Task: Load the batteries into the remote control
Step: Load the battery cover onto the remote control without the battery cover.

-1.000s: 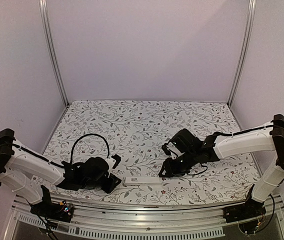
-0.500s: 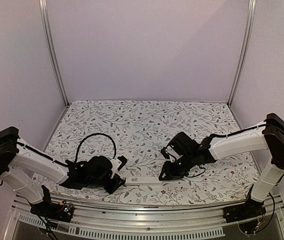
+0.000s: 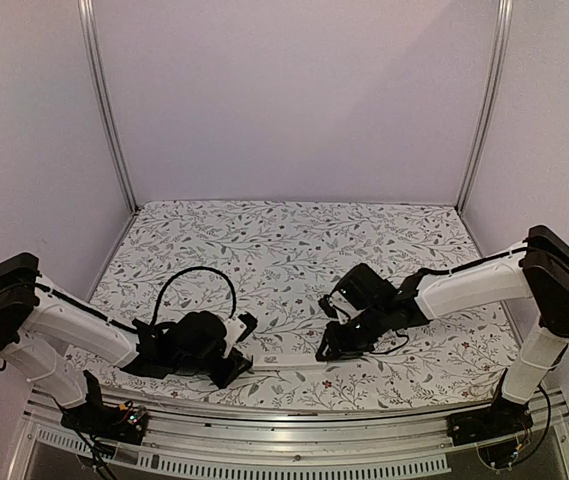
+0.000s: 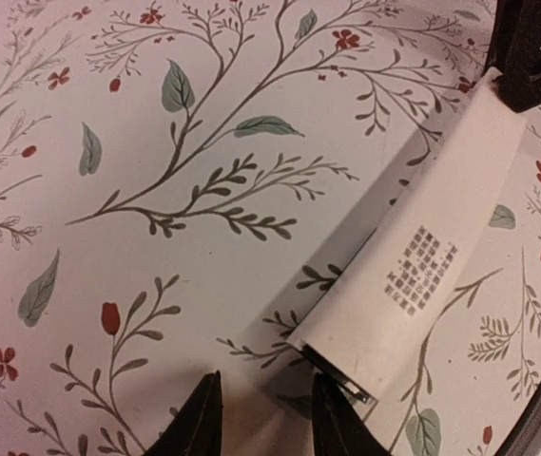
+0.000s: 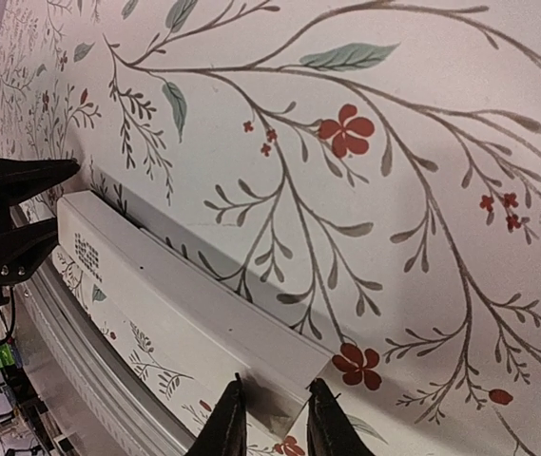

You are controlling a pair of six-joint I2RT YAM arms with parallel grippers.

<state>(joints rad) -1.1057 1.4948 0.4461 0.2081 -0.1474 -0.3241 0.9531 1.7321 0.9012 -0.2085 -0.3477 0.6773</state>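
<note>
The remote control (image 3: 286, 358) lies flat near the table's front edge, between my two grippers. In the left wrist view the remote control (image 4: 432, 237) runs away to the upper right, printed text on its face and a dark slot at its near end. My left gripper (image 4: 265, 427) is open on bare cloth, its right finger beside that end. My right gripper (image 5: 272, 423) straddles the other end of the remote control (image 5: 165, 285), one fingertip against each side. The batteries are out of view.
A black cable loop (image 3: 196, 285) arches over the left arm. The metal rail (image 3: 264, 440) runs along the table's near edge, just in front of the remote. Upright frame posts (image 3: 104, 100) stand at the back corners.
My right gripper has come down onto the remote's right end and its jaws have narrowed around it. My left gripper has crept right, closer to the remote's left end.
</note>
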